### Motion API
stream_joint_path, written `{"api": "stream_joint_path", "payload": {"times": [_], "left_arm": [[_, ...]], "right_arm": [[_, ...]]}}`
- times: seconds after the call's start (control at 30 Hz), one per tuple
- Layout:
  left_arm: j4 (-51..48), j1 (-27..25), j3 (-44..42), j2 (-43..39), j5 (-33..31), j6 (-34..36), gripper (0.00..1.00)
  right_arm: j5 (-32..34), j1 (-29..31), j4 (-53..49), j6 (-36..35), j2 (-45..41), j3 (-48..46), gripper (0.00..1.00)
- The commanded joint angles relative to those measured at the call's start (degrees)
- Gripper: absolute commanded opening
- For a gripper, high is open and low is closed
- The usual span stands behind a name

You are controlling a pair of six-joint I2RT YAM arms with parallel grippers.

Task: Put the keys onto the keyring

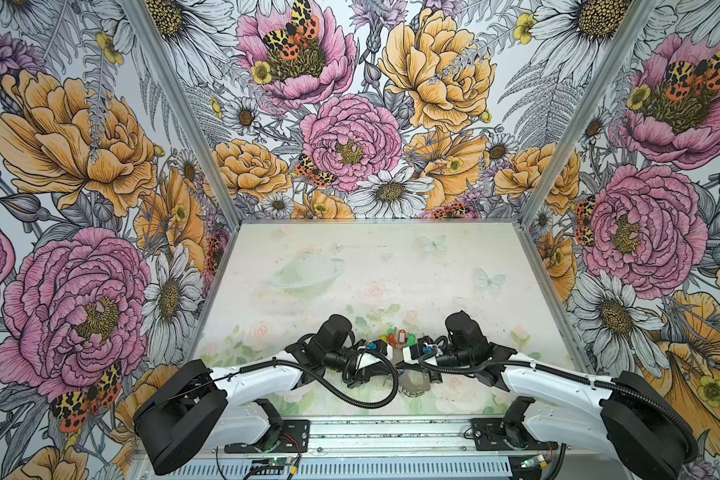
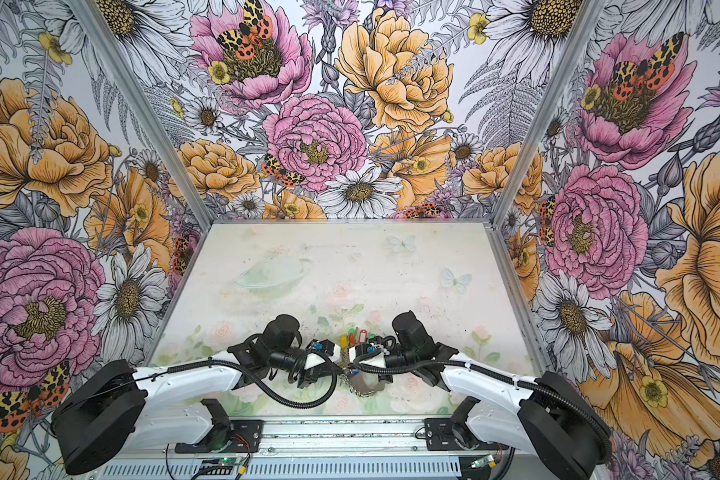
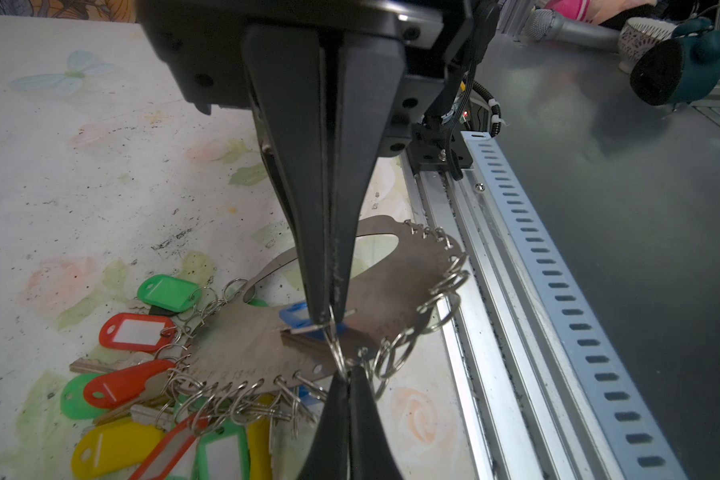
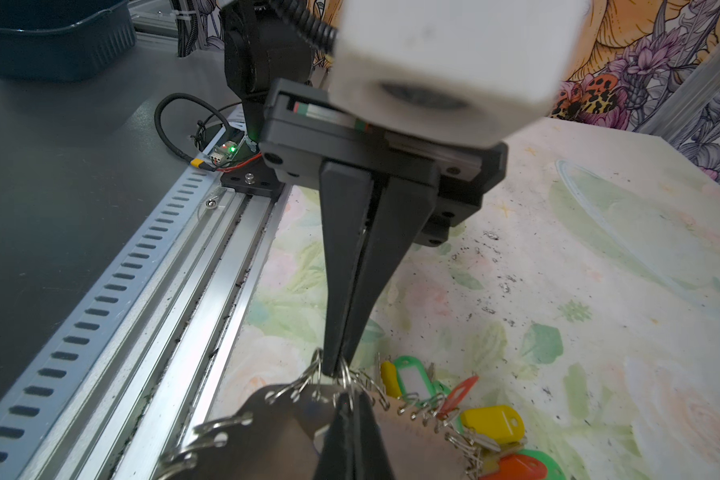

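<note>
Most of keyring, several key tags in plain view

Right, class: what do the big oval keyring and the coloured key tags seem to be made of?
The keyring: likely thin sheet metal, going by its dull grey sheen and the numbers stamped along its edge. The key tags: probably plastic, going by their bright glossy colours and smooth, rounded moulded shapes.

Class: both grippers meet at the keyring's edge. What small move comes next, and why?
Probably hold the left gripper steady and twist the right gripper slightly: both are shut on a silver ring at the keyring edge, with the blue tag at the right gripper's tips.
</note>
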Motion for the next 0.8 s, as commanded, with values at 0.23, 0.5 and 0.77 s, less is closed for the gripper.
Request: {"api": "stream_joint_path", "payload": {"times": [0.23, 0.5, 0.77], "left_arm": [[2.16, -1.78, 2.18, -0.06, 5.86, 0.12, 0.0], [1.58, -2.09, 2.42, 0.17, 5.76, 0.33, 0.0], [1.16, -2.3, 2.8, 0.81, 5.79, 0.44, 0.0]], "right_arm": [[-1.54, -1.42, 8.08, -8.47, 2.85, 1.63, 0.0], [-2.59, -1.83, 11.52, -12.92, 5.32, 2.26, 0.0], [-2.92, -2.25, 10.9, -16.6, 5.93, 3.87, 0.0]]}}
